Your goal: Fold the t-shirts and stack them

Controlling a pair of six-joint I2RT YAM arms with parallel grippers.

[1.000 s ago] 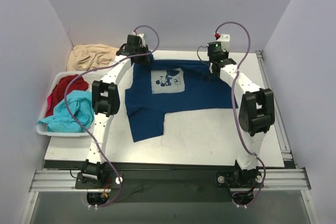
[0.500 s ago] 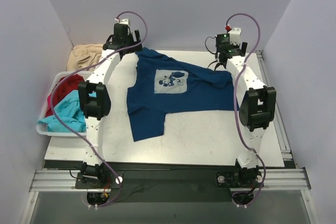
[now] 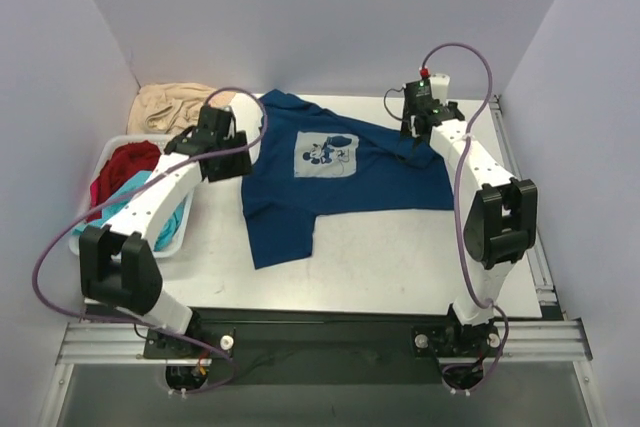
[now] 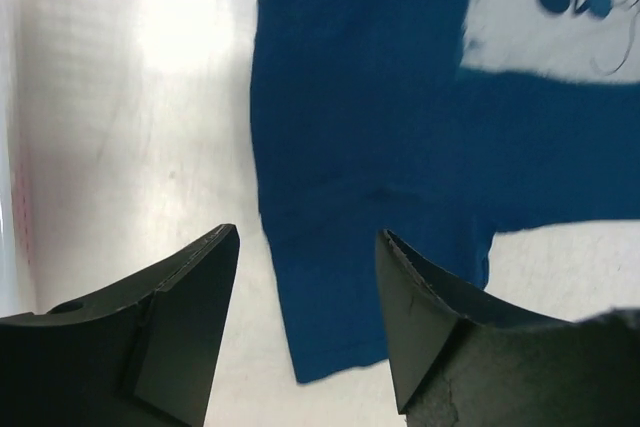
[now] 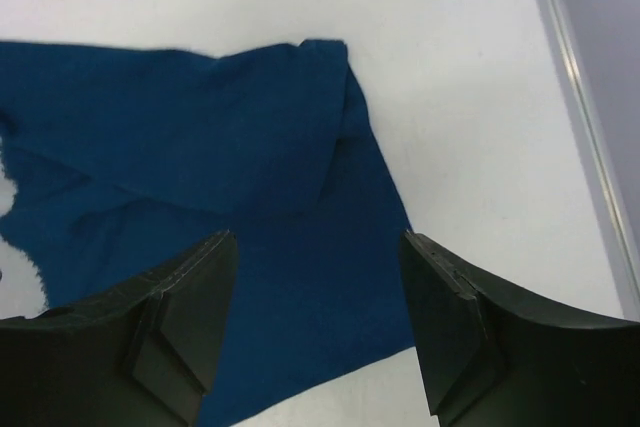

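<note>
Left hand [image 4: 307, 235] swung back, released like right hand [image 5: 317, 238], its arm [image 3: 160, 195] half-hiding turquoise shirt [image 3: 178, 215].

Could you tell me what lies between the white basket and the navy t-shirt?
Only bare table, with the open left gripper hovering at the edge of the navy t-shirt; the top view shows it.

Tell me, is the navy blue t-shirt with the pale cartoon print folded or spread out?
Spread out: the navy blue t-shirt lies open on the white table, print up, one sleeve extended.
</note>
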